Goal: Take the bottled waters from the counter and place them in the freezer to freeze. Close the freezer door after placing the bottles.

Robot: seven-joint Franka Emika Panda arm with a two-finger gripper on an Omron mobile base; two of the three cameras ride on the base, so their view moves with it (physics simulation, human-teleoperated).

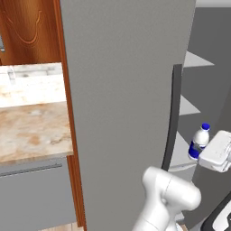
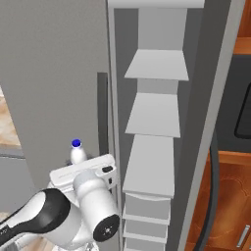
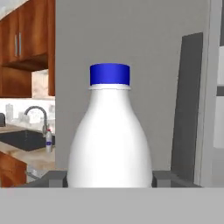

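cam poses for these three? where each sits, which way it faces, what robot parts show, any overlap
Left base view: behind-left, facing the closed door beside the open freezer; white arm lower right, pincer on the blue-capped bottle.
Right base view: behind-right, facing the freezer shelves; arm lower left.
Hand view: along the pincer, bottle upright between the fingertips.
Shared: bottle, door.

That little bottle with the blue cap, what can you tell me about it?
The bottle is small, pale plastic with a round blue cap and, in the left base view, a blue label around its lower body. It stands upright, gripped low on its sides by the pincer, whose two dark fingers press against it. It hangs in the air in front of the closed door beside the open freezer, just short of the shelves.
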